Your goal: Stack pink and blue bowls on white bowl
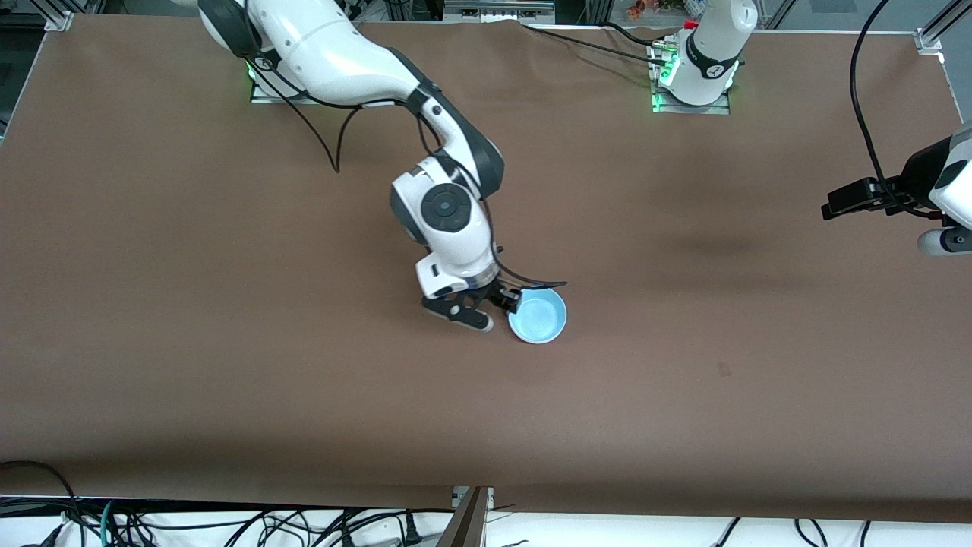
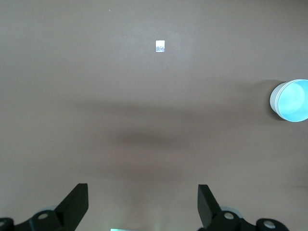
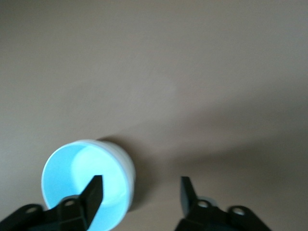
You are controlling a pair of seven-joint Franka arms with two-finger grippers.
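Note:
The blue bowl [image 1: 538, 316] stands upright near the middle of the table. Its pale blue inside shows in the right wrist view [image 3: 82, 185] and the left wrist view [image 2: 294, 100]. A white outer wall [image 3: 129, 169] wraps round it, the white bowl it sits nested in. The pink bowl is hidden. My right gripper [image 1: 498, 312] is open and low at the bowl's rim. One finger [image 3: 94, 193] is over the blue inside and the other [image 3: 186, 192] is outside the wall. My left gripper [image 2: 143, 202] is open over bare table, holding nothing.
The left arm [image 1: 945, 186] waits at its own end of the table, at the view's edge. A small white tag [image 2: 160, 46] lies on the brown cloth. Loose cables [image 1: 228, 524] run below the table's near edge. Both arm bases stand along the farthest edge.

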